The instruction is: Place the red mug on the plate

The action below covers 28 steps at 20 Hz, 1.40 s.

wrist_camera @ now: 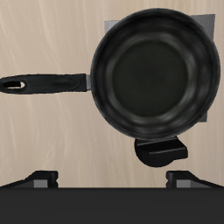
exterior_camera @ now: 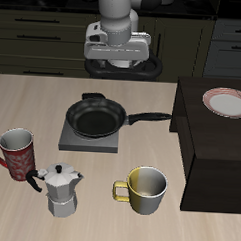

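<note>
The red mug (exterior_camera: 18, 155), tall with a white pattern and a red handle, stands upright on the table beside the moka pot, toward the table's front. The plate (exterior_camera: 226, 101), white with a pinkish-red ring, lies on a dark raised cabinet top across the table from the mug. My gripper (exterior_camera: 117, 64) hangs high at the back of the table, above and behind the frying pan, far from both. In the wrist view its fingertips (wrist_camera: 42, 179) stand wide apart with nothing between them. The mug and the plate are out of the wrist view.
A black frying pan (exterior_camera: 98, 116) sits on a grey stove plate (exterior_camera: 69, 140) in the middle; it fills the wrist view (wrist_camera: 157, 74). A metal moka pot (exterior_camera: 59, 187) and a yellow-olive mug (exterior_camera: 147, 189) stand near the front edge. The dark cabinet (exterior_camera: 206, 157) rises above the tabletop.
</note>
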Tool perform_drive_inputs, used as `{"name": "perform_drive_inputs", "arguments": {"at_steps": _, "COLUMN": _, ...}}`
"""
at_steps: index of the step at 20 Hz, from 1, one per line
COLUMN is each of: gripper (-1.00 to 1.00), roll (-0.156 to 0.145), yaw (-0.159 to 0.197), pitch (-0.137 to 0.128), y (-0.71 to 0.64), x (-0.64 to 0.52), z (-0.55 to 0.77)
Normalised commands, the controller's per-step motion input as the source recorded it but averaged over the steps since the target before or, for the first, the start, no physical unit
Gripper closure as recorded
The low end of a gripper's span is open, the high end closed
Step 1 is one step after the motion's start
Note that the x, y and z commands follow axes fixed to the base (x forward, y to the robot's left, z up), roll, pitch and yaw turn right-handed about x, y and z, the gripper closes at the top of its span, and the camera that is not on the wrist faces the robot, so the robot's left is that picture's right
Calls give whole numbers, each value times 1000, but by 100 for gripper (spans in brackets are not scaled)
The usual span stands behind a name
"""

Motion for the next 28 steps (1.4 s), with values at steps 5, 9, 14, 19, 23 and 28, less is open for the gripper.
{"name": "perform_drive_inputs", "arguments": {"at_steps": 5, "gripper": -100, "roll": 5, "yaw": -6, "pitch": -3, "y": -355, "x": 224, "z": 142}}
{"name": "perform_drive_inputs", "arguments": {"at_steps": 9, "gripper": -100, "roll": -36, "yaw": -54, "pitch": 7, "y": -536, "x": 287, "z": 186}}
{"name": "perform_drive_inputs", "arguments": {"at_steps": 14, "gripper": -100, "roll": -13, "yaw": -17, "pitch": 28, "y": -444, "x": 352, "z": 137}}
{"name": "perform_drive_inputs", "arguments": {"at_steps": 19, "gripper": -100, "roll": 6, "yaw": -33, "pitch": 12, "y": -383, "x": 306, "z": 123}}
{"name": "perform_drive_inputs", "arguments": {"at_steps": 23, "gripper": -100, "roll": 24, "yaw": 16, "pitch": 38, "y": -295, "x": 359, "z": 133}}
{"name": "perform_drive_inputs", "arguments": {"at_steps": 28, "gripper": -100, "roll": 49, "yaw": 33, "pitch": 42, "y": -192, "x": 268, "z": 128}}
